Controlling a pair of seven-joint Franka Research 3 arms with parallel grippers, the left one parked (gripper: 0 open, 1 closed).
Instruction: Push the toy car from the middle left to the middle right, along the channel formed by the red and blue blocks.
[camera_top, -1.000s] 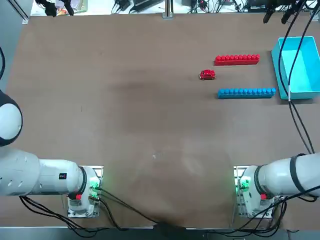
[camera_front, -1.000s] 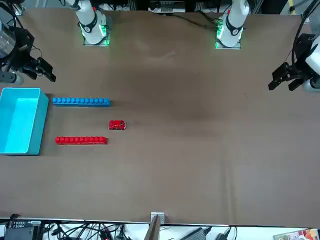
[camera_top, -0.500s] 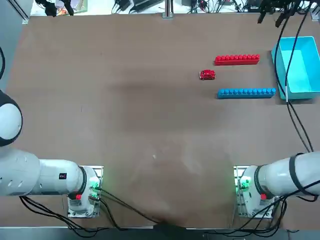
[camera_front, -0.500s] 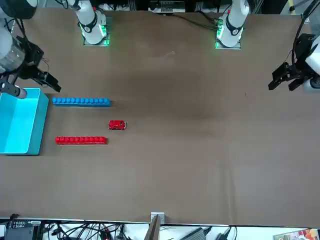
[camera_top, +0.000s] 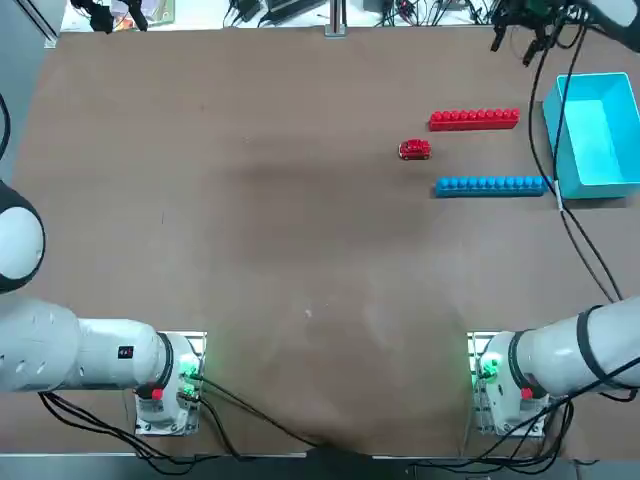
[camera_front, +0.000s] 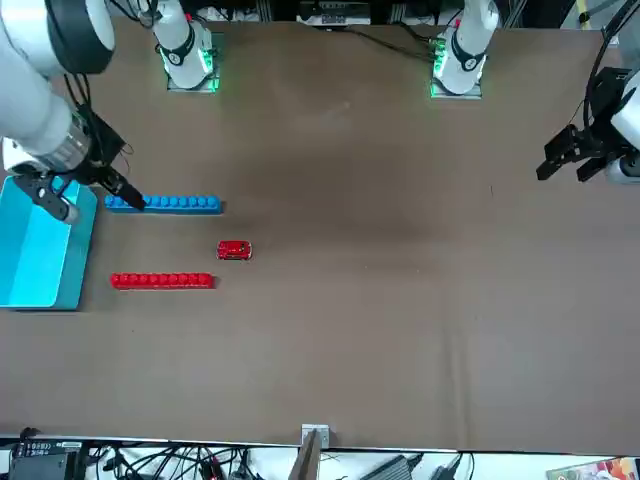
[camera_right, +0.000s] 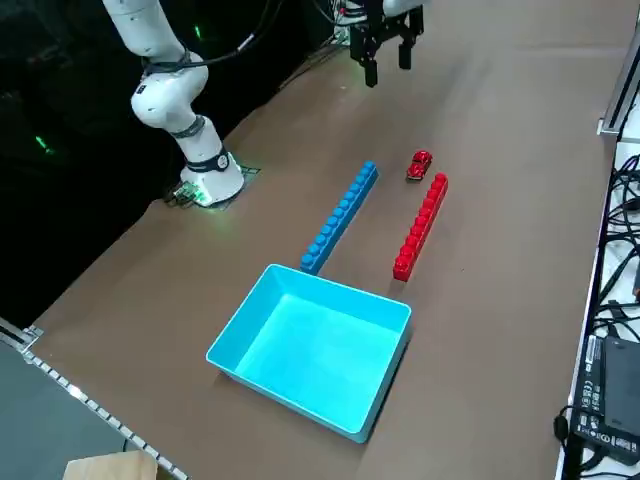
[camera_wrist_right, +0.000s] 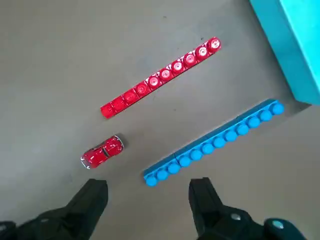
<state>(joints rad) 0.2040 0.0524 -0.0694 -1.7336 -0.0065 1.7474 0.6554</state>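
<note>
The right claw (camera_wrist_right: 147, 200) hangs high above the table, fingers spread wide, empty, pointing down near the toy car (camera_wrist_right: 102, 152).

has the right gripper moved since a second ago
Yes. In the front view the right gripper has shifted from above the light-blue box toward the blue bar, now over its near end; its fingers are open. The toy car is untouched.
</note>
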